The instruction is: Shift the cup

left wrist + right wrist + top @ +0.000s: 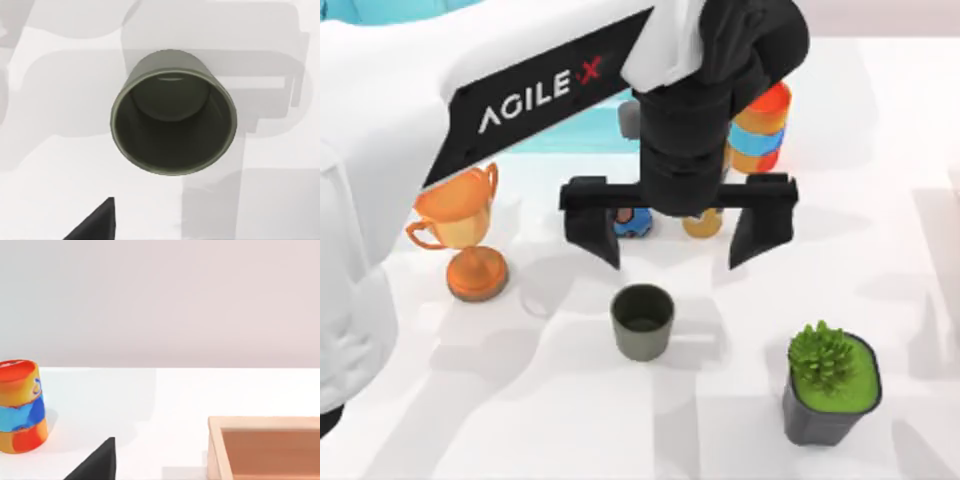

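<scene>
The left arm, white with a black AgileX band, reaches from the top view's left across the worktop [880, 140], nearest the overhead camera. Its end effector [676, 245] hangs with both black fingers spread wide apart, open and holding nothing, one fingertip [605, 250] at the cup's 11 o'clock and the other at its 2 o'clock.

The cup [642, 320], a plain grey-olive handleless tumbler, stands upright on the white worktop near the centre of the top view, just below the open fingers and apart from them. In the left wrist view the cup [173, 112] is seen from above, round rim and dark inside.

An orange two-handled trophy goblet [465, 232] stands at the cup's 10 o'clock, well apart. A dark square pot with a green plant [831, 388] sits at the cup's 4 o'clock. An orange and blue banded can [765, 130] stands at the cup's 1 o'clock, partly behind the arm.

The right wrist view shows the banded can [21, 405], a wooden tray corner [216, 440] and one dark fingertip [97, 464] of the right end effector; I cannot tell its state.
</scene>
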`<move>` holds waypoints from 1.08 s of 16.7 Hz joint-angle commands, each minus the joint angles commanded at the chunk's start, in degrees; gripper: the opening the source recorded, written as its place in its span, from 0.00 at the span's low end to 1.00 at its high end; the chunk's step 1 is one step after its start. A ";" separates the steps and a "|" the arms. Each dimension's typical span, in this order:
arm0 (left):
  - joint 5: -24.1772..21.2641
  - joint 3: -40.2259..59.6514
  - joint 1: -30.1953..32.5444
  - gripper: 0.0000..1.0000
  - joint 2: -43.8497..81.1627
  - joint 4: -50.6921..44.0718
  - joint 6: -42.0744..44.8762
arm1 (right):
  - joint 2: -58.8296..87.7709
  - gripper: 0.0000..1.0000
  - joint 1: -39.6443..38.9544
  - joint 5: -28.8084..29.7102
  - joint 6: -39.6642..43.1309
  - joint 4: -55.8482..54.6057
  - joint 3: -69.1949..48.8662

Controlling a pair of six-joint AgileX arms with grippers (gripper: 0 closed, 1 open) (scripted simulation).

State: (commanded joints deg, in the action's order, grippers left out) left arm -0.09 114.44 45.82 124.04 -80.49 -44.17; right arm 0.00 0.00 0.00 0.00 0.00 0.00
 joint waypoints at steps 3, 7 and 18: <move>-0.01 -0.30 -0.27 1.00 -0.08 0.30 0.09 | 0.00 1.00 0.00 0.00 0.00 0.00 0.00; -0.01 -6.10 -0.24 1.00 0.67 6.60 0.24 | 0.00 1.00 0.00 0.00 0.00 0.00 0.00; -0.02 -18.44 -0.16 1.00 2.77 21.21 0.20 | 0.00 1.00 0.00 0.00 0.00 0.00 0.00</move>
State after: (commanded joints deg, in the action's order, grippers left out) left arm -0.12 95.99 45.66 126.81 -59.28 -43.97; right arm 0.00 0.00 0.00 0.00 0.00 0.00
